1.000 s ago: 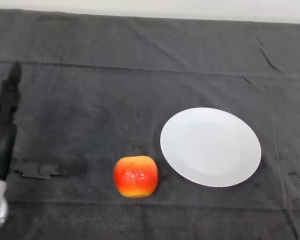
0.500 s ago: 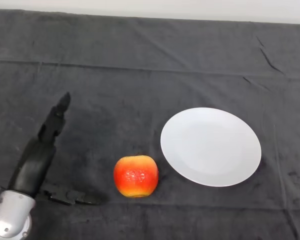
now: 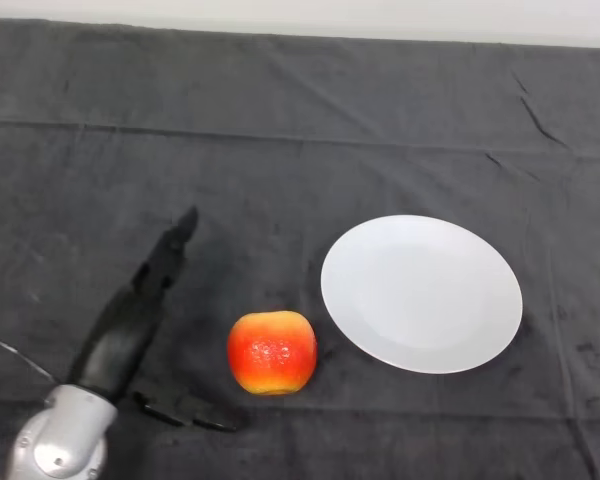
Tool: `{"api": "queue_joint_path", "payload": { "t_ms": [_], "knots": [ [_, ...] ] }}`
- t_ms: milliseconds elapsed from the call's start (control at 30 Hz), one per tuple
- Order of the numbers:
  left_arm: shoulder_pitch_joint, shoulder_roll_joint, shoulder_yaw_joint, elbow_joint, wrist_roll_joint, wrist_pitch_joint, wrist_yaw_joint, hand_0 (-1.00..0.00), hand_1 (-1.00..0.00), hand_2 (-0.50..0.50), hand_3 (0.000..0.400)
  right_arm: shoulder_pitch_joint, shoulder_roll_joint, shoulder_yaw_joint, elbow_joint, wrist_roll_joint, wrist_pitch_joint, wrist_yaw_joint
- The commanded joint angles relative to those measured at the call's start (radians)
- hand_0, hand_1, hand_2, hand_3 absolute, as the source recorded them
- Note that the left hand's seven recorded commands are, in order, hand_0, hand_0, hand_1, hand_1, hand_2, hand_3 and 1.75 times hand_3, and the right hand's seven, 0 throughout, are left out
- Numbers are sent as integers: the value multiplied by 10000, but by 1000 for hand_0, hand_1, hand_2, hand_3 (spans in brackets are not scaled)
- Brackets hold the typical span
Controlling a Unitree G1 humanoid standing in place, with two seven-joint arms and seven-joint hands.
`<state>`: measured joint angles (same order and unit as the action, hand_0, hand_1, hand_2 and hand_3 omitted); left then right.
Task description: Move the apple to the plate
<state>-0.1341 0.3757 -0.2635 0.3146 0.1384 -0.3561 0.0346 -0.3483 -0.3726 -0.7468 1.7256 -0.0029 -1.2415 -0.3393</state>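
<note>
A red and yellow apple (image 3: 271, 352) rests on the dark cloth near the front, just left of a white plate (image 3: 421, 293) that holds nothing. My left hand (image 3: 128, 327) is to the left of the apple, a short gap away, not touching it. Its fingers (image 3: 170, 255) stretch straight toward the far side, and the thumb (image 3: 185, 414) sticks out low toward the apple's near left. The hand is open and holds nothing.
The dark cloth (image 3: 280, 150) covers the whole table, with creases (image 3: 535, 120) at the far right. A pale strip runs along the table's far edge (image 3: 300, 20).
My left arm has swung in from the left edge toward the right, bringing the open hand close beside the apple. The apple and plate have stayed put.
</note>
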Motion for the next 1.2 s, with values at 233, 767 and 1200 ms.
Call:
{"api": "queue_joint_path", "payload": {
  "t_ms": [233,767,1200],
  "knots": [
    [-883,-213,-572,15,-50,22,248,0,0,0,0,362,1304,65,646,132,676,45],
    [-1778,-460,-1448,1088,-227,-171,751,-1000,-882,-59,400,358,1303,88,656,163,670,53],
    [-2202,-358,-1856,1315,-199,-138,1025,-1000,-1000,0,400,354,1302,98,668,178,663,57]
  ]
}}
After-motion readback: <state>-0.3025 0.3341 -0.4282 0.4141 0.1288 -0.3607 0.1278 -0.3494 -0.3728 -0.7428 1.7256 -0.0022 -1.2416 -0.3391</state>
